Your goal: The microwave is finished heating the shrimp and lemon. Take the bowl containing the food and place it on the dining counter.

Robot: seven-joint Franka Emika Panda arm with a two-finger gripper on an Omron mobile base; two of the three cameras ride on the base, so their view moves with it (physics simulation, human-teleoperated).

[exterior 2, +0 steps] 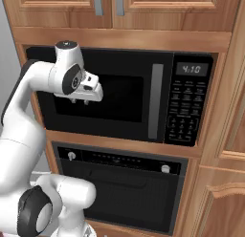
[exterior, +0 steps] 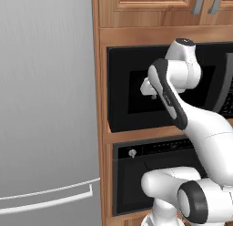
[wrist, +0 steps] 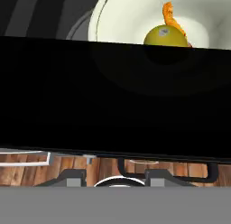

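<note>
The microwave [exterior 2: 119,102] sits built into wood cabinetry, and its door looks shut with the silver handle [exterior 2: 154,100] upright. My gripper [exterior 2: 79,102] hangs just in front of the left part of the dark window, fingers pointing down and apart, with nothing between them. From the left it shows before the same window [exterior: 150,94]. In the hand view a white bowl [wrist: 131,20] appears above a broad black band, holding a yellow-green lemon [wrist: 164,37] and an orange shrimp [wrist: 170,17]. My gripper [wrist: 115,175] is at the bottom of that view. The dining counter is out of view.
A black oven [exterior 2: 124,188] with a knob sits right under the microwave. A grey fridge [exterior: 45,106] stands to the left. Wooden cabinet doors [exterior 2: 143,6] run above, and the keypad with its display [exterior 2: 186,112] is right of the handle.
</note>
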